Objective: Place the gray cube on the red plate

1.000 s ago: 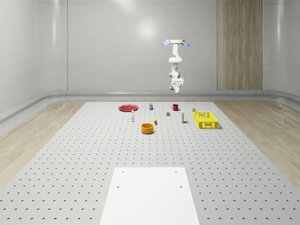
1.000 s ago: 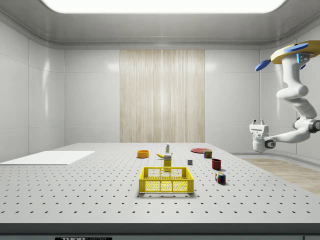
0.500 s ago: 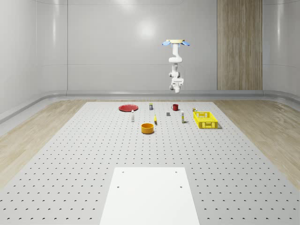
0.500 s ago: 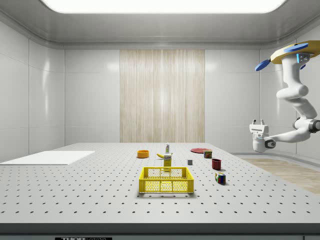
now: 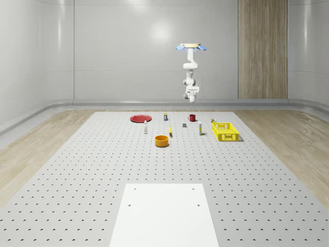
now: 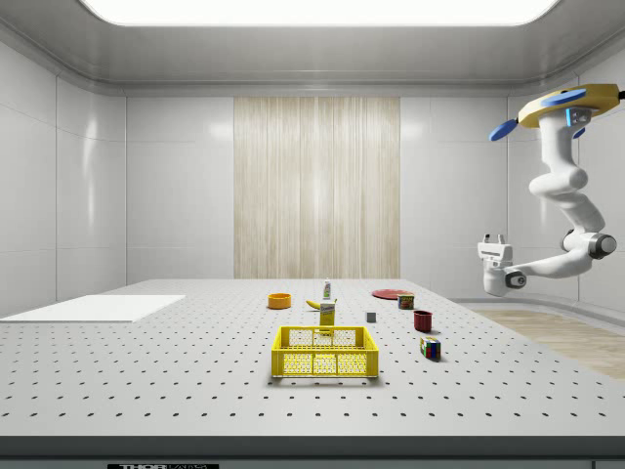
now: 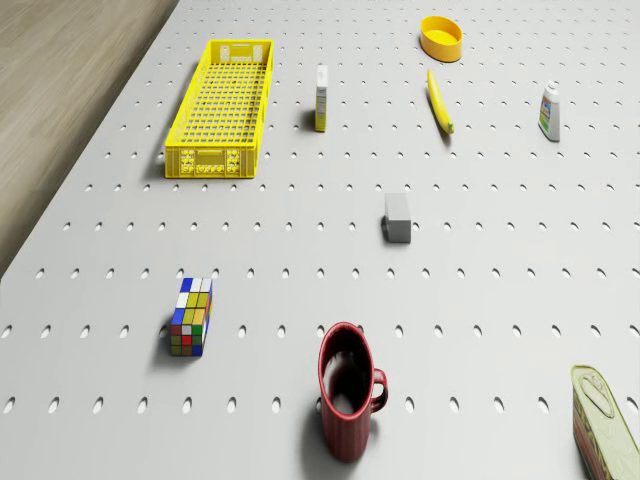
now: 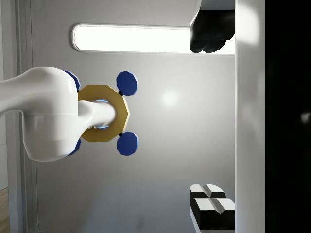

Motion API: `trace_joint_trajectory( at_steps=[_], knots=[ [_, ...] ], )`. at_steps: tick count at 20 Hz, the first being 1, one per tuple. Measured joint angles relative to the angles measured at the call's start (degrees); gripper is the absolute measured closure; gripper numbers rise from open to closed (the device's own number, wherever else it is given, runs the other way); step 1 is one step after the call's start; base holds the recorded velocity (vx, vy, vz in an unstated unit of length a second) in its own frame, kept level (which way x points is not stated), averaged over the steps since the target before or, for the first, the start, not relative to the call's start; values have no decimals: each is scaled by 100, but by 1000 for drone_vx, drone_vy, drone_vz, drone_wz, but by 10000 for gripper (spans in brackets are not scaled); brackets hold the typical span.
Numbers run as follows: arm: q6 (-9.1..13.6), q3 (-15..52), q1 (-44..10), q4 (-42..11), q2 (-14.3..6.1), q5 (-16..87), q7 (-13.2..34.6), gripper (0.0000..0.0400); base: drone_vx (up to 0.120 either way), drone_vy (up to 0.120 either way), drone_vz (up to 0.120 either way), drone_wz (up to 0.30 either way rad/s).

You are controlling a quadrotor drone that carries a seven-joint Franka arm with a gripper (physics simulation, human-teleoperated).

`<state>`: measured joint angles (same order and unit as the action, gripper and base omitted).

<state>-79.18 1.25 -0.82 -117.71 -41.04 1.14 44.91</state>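
Note:
The gray cube (image 5: 184,125) (image 6: 371,317) (image 7: 398,217) lies on the perforated table, between a red mug and a banana. Further toward the whole-scene view's left, the red plate (image 5: 140,118) (image 6: 391,293) sits near the table's far edge. The drone (image 5: 191,47) (image 6: 566,103) hovers high over that far edge, behind the mug. Its arm hangs down and bends, leaving the gripper (image 6: 493,238) (image 5: 191,90) (image 8: 214,116) pointing upward, well above the cube. The fingers (image 8: 211,206) stand wide apart with nothing between them.
A yellow crate (image 5: 225,131) (image 7: 222,105) stands at the whole-scene view's right. Around the cube are a red mug (image 7: 348,390), a Rubik's cube (image 7: 191,316), a banana (image 7: 440,100), a small carton (image 7: 321,97), a bottle (image 7: 549,110), a tin (image 7: 605,420) and an orange bowl (image 5: 162,140). A white sheet (image 5: 163,213) covers the near table.
The drone, arm and gripper have shifted slightly toward the side view's left. The objects on the table have not moved.

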Motion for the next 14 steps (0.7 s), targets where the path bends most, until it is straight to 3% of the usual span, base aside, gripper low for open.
trace_joint_trajectory(
  at_steps=[8, 14],
  knots=[
    [-39, 274, -84, -41, -29, 384, 50, 0, 120, -120, 0, 0],
    [-83, 907, -282, -174, -74, 1279, 173, 0, 120, -120, 0, 0]
  ],
)
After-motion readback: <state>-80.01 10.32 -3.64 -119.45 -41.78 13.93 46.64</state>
